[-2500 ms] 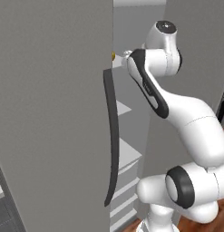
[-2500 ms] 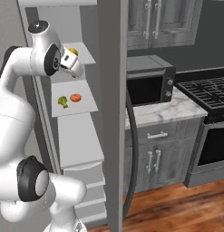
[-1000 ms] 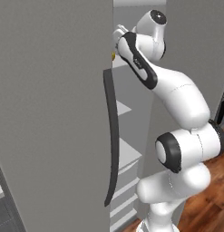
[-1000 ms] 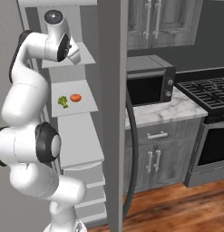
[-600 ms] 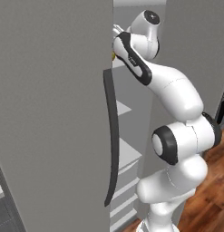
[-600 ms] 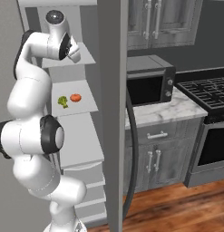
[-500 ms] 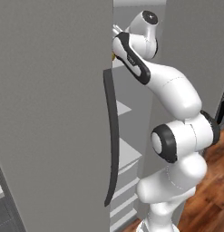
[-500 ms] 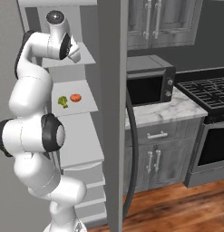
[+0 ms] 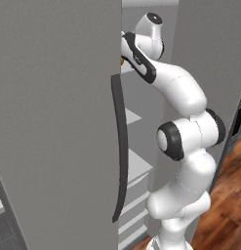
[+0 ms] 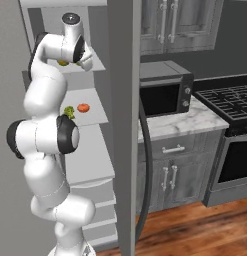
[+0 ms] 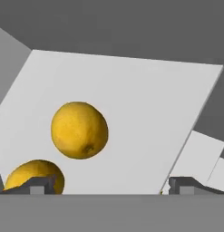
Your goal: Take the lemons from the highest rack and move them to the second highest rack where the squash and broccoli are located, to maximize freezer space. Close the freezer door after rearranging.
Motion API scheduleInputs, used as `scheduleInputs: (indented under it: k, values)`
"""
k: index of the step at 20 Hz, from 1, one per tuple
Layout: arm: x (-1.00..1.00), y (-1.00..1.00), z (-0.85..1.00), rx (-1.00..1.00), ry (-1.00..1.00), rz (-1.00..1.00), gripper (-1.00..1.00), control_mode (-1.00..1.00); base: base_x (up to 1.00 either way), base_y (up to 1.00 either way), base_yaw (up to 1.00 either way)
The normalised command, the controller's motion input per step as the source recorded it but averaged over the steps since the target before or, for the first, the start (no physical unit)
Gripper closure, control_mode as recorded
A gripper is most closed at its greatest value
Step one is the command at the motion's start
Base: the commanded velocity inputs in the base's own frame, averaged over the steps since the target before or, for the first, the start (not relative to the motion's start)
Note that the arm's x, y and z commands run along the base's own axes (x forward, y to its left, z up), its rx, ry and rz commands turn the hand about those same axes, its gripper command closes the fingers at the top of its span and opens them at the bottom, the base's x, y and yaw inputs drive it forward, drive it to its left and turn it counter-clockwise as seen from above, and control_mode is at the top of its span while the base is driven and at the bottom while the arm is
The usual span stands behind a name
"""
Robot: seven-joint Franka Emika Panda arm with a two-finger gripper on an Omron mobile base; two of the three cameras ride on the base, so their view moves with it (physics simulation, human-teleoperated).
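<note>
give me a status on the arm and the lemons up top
White gripper open at the top white rack, holding nothing. Two small yellow lemons both on that rack, one by a dark finger tip. Nothing between the fingers and the fruit.

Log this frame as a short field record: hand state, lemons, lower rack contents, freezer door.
hand: open, nothing between the fingers, pointed at the top rack
lemons: two on the top rack, the full lemon ahead, the second lemon by one fingertip
second rack: broccoli and red-orange item
freezer door: open
task progress: no lemon moved yet
</note>
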Motion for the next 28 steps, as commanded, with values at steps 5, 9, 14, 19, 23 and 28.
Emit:
scheduleInputs:
  k: [5,9,14,19,23,28]
  values:
    - [0.46,0.01,-0.04,0.08,0.04,0.0,-1.0,-1.0,0.0,0.0,0.0]
    - [0.36,0.1,0.0,0.04,0.0,0.0,-1.0,-1.0,0.0,0.0,0.0]
    - [0.31,0.18,-0.04,0.0,0.05,0.0,-1.0,-1.0,0.0,0.0,0.0]
    - [0.09,0.12,-0.09,0.0,0.09,0.0,-1.0,-1.0,0.0,0.0,0.0]
    - [0.01,0.07,-0.15,0.0,0.11,0.0,1.0,-1.0,0.0,0.0,0.0]
    - [0.01,0.12,-0.2,0.0,0.06,0.0,1.0,-1.0,0.0,0.0,0.0]
